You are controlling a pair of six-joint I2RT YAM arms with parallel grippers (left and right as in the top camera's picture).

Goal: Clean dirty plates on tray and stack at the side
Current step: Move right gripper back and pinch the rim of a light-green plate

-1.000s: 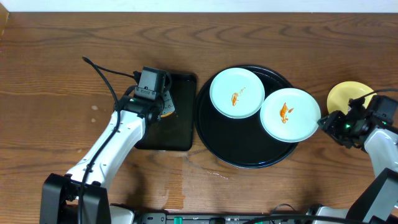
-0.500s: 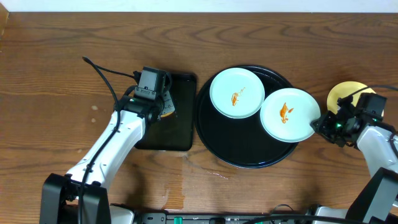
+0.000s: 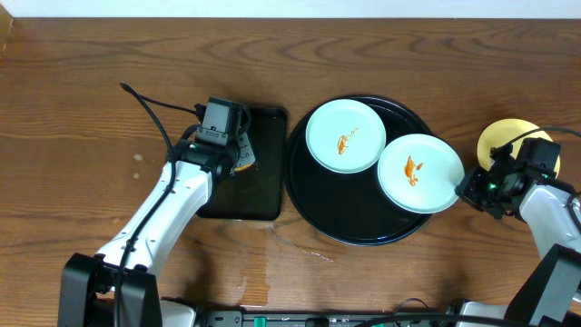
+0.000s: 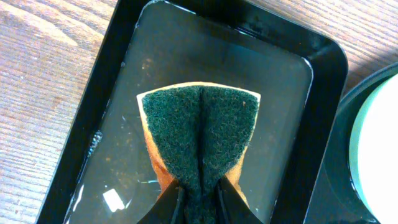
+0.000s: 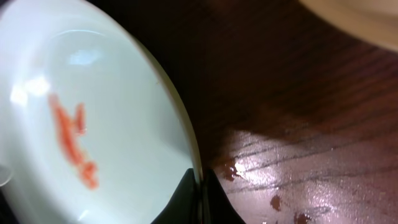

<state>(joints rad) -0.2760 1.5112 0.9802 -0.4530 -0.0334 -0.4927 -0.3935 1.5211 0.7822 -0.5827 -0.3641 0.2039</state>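
Wood-grain table (image 3: 91,91) holds a round black tray (image 3: 363,227) bearing two sauce-smeared plates, the left mint plate (image 3: 345,136) and the right mint plate (image 3: 419,173), whose rim the right gripper (image 5: 200,190) clamps tightly, with a yellow plate (image 3: 497,136) just beyond, while the left gripper (image 4: 200,205) pinches a folded sponge (image 4: 199,130) over a rectangular tray (image 4: 292,124).

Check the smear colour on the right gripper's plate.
Orange smear on the plate; right wrist view shows it best.

mint plates (image 3: 345,136) orange-smeared, black tray (image 3: 354,207), green sponge (image 4: 199,134), seemingly yellow plate (image 3: 501,138)
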